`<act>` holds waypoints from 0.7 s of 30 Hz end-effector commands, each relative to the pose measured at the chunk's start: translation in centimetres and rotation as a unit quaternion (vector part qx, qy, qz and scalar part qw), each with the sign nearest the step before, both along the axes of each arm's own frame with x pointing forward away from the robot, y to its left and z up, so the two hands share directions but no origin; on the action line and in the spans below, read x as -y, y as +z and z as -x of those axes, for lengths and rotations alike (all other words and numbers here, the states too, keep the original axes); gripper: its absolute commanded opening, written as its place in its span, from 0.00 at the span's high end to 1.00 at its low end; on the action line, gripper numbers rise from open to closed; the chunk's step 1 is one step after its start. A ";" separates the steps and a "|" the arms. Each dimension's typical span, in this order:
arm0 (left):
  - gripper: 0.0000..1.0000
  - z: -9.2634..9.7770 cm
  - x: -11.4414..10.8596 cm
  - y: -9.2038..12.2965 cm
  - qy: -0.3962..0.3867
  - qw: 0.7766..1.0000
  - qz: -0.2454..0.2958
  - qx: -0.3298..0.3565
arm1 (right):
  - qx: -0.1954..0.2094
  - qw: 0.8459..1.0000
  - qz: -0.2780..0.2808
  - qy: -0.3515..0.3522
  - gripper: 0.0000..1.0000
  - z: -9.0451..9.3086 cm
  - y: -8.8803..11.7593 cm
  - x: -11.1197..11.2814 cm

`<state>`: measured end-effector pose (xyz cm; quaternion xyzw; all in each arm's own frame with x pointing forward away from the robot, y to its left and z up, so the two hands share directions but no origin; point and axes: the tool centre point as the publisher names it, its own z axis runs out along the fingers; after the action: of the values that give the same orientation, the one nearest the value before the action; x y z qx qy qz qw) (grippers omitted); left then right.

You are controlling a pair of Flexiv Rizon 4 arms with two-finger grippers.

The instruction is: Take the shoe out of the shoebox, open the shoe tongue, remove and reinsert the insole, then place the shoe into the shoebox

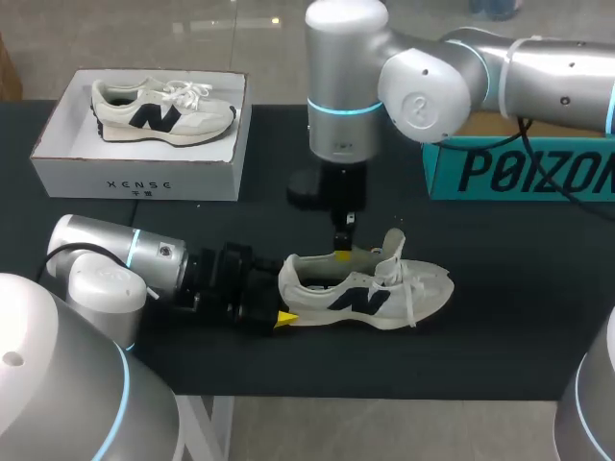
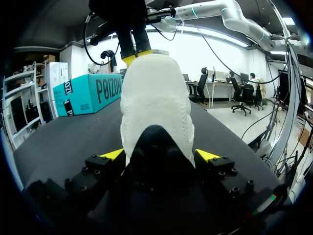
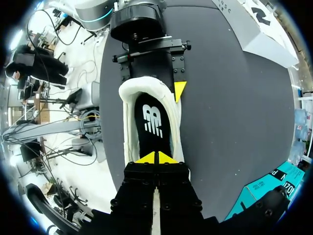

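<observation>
A white sneaker (image 1: 384, 293) with a dark logo lies on its sole on the black table, toe to the right and tongue raised. My left gripper (image 1: 285, 293) lies low on the table with its fingers on both sides of the heel (image 2: 155, 98), shut on it. My right gripper (image 1: 342, 255) comes down from above with its yellow tips pressed together, shut, at the shoe's opening. In the right wrist view these tips (image 3: 156, 157) sit over the black insole (image 3: 152, 122), with nothing visible between them. The white shoebox (image 1: 135, 178) stands at the back left.
A second matching sneaker (image 1: 163, 113) lies inside the shoebox. A teal box (image 1: 519, 168) stands at the back right, behind my right arm. Bare black tabletop (image 1: 509, 288) lies to the right of the shoe and in front of it.
</observation>
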<state>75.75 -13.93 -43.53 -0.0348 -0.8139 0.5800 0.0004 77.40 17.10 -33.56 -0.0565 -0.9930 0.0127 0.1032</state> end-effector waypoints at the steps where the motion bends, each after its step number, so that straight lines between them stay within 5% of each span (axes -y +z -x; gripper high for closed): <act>1: 1.00 0.0 0.2 -0.5 0.001 1.000 0.000 0.000 | 0.000 1.000 -0.001 0.000 1.00 0.0 0.0 0.0; 14: 1.00 0.0 0.2 -0.5 0.001 1.000 0.000 0.000 | 0.000 1.000 -0.001 0.000 1.00 0.0 0.0 0.0; 21: 1.00 0.0 0.2 -0.5 0.001 1.000 0.000 0.000 | 0.053 0.996 0.023 -0.067 1.00 1.6 -0.3 -0.6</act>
<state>75.75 -13.92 -43.53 -0.0348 -0.8139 0.5799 0.0004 77.04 17.51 -33.87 -0.1194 -0.9897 0.0238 0.0759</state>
